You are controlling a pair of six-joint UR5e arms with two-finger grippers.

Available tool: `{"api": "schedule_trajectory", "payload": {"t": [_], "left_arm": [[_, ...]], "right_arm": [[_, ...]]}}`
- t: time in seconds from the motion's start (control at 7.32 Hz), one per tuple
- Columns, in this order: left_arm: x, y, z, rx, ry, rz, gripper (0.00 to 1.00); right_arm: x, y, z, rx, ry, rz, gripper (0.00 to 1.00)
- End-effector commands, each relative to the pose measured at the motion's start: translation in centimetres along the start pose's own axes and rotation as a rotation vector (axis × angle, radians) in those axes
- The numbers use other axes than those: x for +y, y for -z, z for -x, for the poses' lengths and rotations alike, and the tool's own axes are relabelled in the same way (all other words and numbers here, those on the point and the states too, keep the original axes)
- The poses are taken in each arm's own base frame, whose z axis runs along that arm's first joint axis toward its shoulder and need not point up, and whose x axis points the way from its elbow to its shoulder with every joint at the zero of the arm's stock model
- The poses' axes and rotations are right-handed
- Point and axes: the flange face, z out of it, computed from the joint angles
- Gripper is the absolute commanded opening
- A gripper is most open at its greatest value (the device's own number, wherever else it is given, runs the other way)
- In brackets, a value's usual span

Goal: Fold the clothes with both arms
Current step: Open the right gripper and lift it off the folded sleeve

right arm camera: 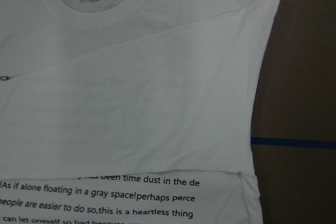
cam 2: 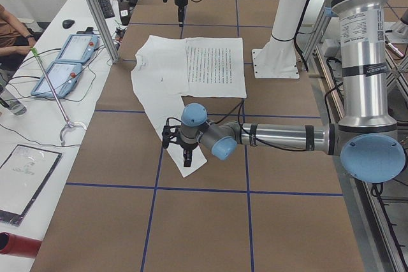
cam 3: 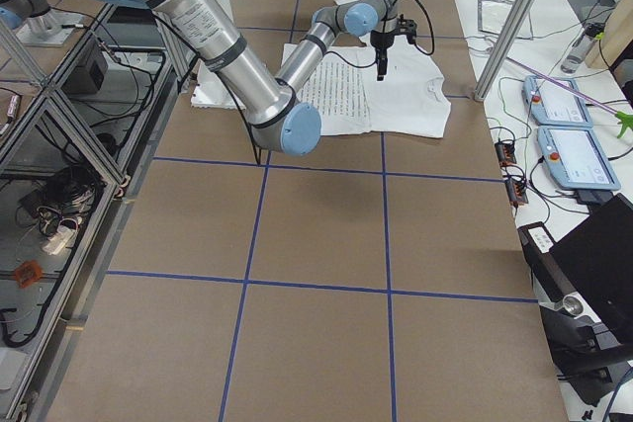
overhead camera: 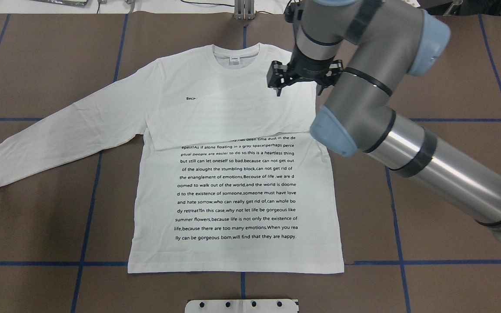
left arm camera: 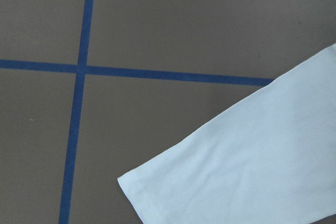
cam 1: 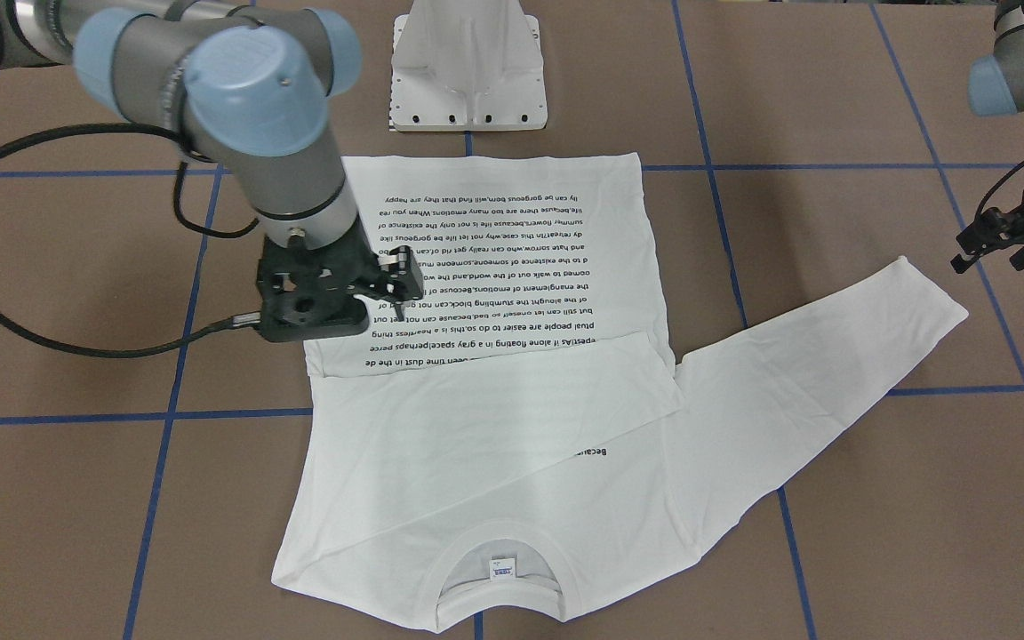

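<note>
Far left first: the outstretched sleeve (overhead camera: pixel 59 130) of the T-shirt (overhead camera: pixel 237 191) is laid flat on the table (overhead camera: pixel 429 65), angled away from the body. The left gripper (cam 1: pixel 992 256) is moving near its cuff (left arm camera: pixel 152 192), jaws spread, nothing held. In the middle, the shirt is spread face up, print readable, and the other sleeve (overhead camera: pixel 233 121) is already folded across the chest. Over to the right, the right gripper (overhead camera: pixel 299 89) is hung above that shoulder, jaws apart and empty. Whether the tips touch cloth can't be told.

Handling-wise, it's probably thin cotton: light, floppy, no stiffness, so it'll likely sag and drag if lifted from one spot. The cuff hem looks like the best place to be pinched, since the doubled edge gives some bite.

The cuff edge and a tape cross (left arm camera: pixel 79 69) are only shown up close by the left wrist camera, though no fingers are seen there. In the overhead the left gripper is almost cut off. The shoulder hidden under the arm there is shown plainly in the right wrist view.
</note>
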Motion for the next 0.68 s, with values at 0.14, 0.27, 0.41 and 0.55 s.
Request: {"api": "schedule_trajectory", "payload": {"t": [0.14, 0.27, 0.41, 0.55], "left_arm": [[0.1, -4.8, -0.5, -0.062, -0.034, 0.048, 0.99], [0.3, -5.6, 0.5, -0.061, -0.038, 0.044, 0.99], [0.3, -6.7, 1.2, -0.057, -0.045, 0.04, 0.99], [0.0, -7.5, 1.3, -0.06, -0.045, 0.047, 0.99]], "right_arm": [[1.0, 1.8, -11.9, 0.016, 0.062, 0.007, 1.0], [0.9, 1.9, -12.0, 0.014, 0.061, 0.009, 1.0], [0.5, 2.7, -14.4, 0.01, 0.049, 0.006, 1.0], [0.4, 3.3, -17.1, 0.004, 0.075, 0.013, 1.0]]}}
